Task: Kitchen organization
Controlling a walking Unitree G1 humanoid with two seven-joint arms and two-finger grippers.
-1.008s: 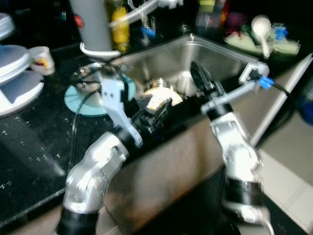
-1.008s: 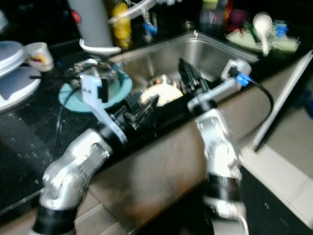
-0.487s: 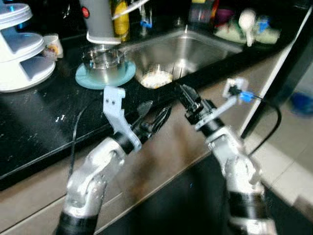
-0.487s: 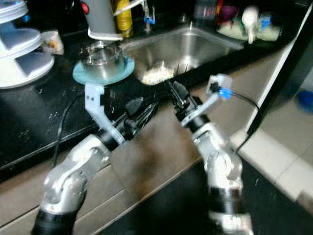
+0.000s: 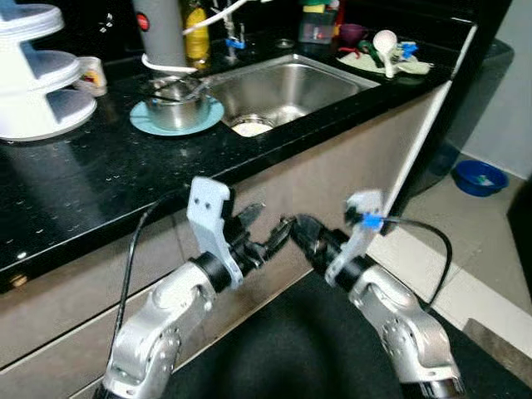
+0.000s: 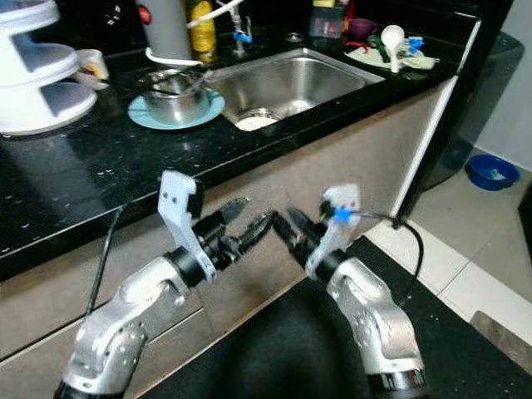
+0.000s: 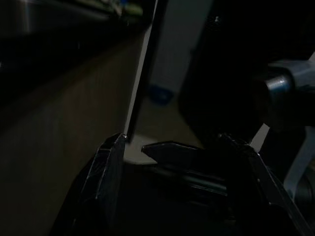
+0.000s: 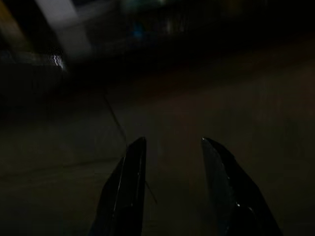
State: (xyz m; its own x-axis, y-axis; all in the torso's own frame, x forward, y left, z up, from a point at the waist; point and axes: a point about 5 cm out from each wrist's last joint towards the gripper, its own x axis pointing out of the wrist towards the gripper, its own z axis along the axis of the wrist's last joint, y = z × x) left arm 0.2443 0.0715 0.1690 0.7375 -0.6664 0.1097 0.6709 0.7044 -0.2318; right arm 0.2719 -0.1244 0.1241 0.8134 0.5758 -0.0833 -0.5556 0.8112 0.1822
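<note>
Between steps: left gripper (image 5: pixel 268 237) and right gripper (image 5: pixel 301 230) both parted, empty, held low before the cabinet front below the worktop (image 5: pixel 100 179). Next move likely needs closing in and raising toward the bowl (image 5: pixel 175 110) or sink (image 5: pixel 287 83).

White tiered rack (image 5: pixel 33 75) cut off at left edge. Items behind sink (image 5: pixel 283 83) too small to identify. Right wrist view very dark; surroundings indistinct.
</note>
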